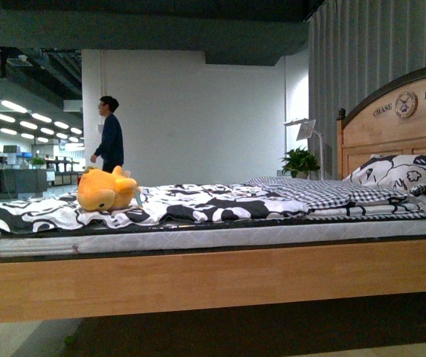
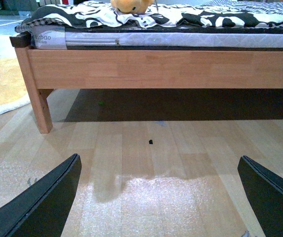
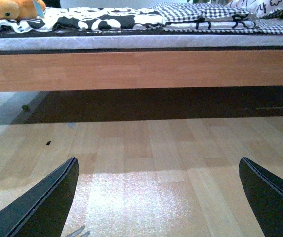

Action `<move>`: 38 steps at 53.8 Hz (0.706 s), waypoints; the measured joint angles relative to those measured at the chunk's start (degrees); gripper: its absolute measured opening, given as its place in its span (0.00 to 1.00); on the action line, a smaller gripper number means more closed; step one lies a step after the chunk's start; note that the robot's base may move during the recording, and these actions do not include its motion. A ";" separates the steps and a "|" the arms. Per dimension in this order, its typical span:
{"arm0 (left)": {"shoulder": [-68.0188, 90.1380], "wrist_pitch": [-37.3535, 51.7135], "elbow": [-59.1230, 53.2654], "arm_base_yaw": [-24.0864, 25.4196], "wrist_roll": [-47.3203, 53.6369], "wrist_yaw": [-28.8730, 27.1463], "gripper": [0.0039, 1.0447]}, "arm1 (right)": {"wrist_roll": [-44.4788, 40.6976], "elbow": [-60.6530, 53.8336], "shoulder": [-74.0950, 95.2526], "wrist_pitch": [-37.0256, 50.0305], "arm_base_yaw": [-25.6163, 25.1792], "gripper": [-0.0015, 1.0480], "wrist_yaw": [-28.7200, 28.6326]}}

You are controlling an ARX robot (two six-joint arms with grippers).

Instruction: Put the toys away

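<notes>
Left wrist view: I am seeing the left gripper hanging released, its dark fingers spread far apart and nothing but pale wooden floor lying between them. Just ahead of the jaws a small dark speck is sitting on the boards. Further ahead the wooden bed frame is crossing the view, with the mattress and a black-and-white quilt lying on top.

The orange plush toy is resting on that quilt, well ahead of and above these jaws, nearly in line with the gap.

In the right wrist view the right gripper is likewise hanging released and gripping nothing, fingers wide apart over the floor. From these jaws the plush toy is lying far ahead, higher up and off toward the left arm's side.

In the front view I am watching the plush toy lying on the quilt toward the foot of the bed, well apart from the pillow and headboard. A person is standing beyond it.
</notes>
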 joint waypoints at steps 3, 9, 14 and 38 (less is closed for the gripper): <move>0.00 0.00 0.00 0.00 0.00 0.00 0.94 | 0.00 0.02 0.00 0.00 0.00 0.94 0.00; 0.00 0.00 0.00 0.00 0.00 0.00 0.94 | 0.00 0.00 0.00 0.00 0.00 0.94 0.00; 0.00 0.00 0.00 0.00 0.00 0.00 0.94 | 0.00 0.00 0.00 0.00 0.00 0.94 0.00; 0.00 0.00 0.00 0.00 0.00 0.00 0.94 | 0.00 0.00 0.00 0.00 0.00 0.94 0.00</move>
